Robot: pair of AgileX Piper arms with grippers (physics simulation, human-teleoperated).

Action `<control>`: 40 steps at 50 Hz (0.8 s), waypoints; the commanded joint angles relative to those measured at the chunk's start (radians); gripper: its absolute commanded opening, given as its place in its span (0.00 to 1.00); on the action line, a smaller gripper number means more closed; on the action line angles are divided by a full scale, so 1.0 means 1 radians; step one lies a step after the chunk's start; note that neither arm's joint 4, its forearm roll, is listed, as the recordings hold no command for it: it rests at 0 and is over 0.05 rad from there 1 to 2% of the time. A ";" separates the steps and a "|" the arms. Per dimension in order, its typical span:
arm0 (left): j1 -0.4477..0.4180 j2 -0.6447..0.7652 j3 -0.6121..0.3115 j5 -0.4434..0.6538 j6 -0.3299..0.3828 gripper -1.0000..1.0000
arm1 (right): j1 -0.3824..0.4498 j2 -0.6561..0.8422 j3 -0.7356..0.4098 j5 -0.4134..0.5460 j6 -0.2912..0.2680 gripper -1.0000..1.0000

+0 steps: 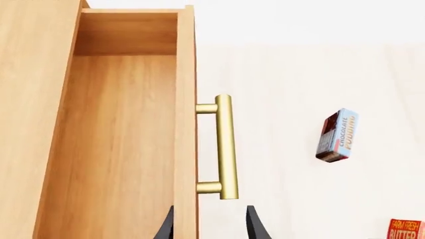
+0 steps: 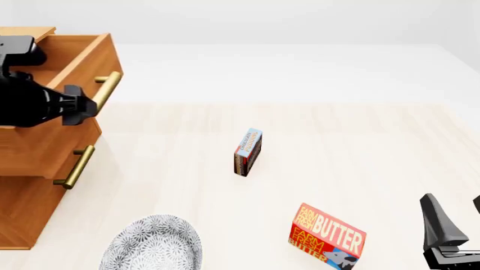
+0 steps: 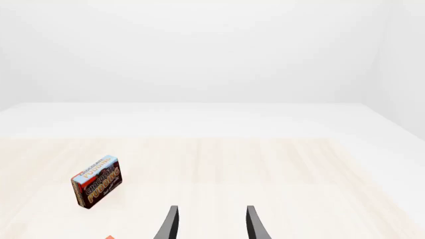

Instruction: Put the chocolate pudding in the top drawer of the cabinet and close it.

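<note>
Wooden top drawer [image 1: 119, 149] open; left claw [image 1: 209, 224] perhaps straddling front.

A red rectangular box printed "Farm Fresh Butter" in yellow and white [image 2: 327, 236] lies flat on the pale wood-grain bench [image 2: 360, 152], near the front edge and right of centre. One corner of it also shows in the left wrist view [image 1: 406, 230]. A round plate with a grey-and-white speckled pattern [image 2: 154, 244] sits at the front of the bench, well apart from the butter box on its left. Behind the bench stands a plain white wall [image 2: 300, 19].
</note>
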 commanded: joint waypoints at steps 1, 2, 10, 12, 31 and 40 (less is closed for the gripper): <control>-0.030 0.021 -0.002 -0.007 0.010 1.00 | 0.000 0.000 0.000 0.000 0.000 1.00; -0.031 0.022 -0.002 -0.008 0.010 1.00 | 0.000 0.000 0.000 0.000 0.000 1.00; -0.042 0.029 -0.001 -0.018 0.005 1.00 | 0.000 0.000 0.000 0.000 0.000 1.00; -0.050 0.027 0.000 -0.024 -0.007 1.00 | 0.000 0.000 0.000 0.000 0.000 1.00; -0.074 0.031 0.007 -0.035 -0.013 1.00 | 0.000 0.000 0.000 0.000 0.000 1.00; -0.089 0.033 0.007 -0.040 -0.017 1.00 | 0.000 0.000 0.000 0.000 0.000 1.00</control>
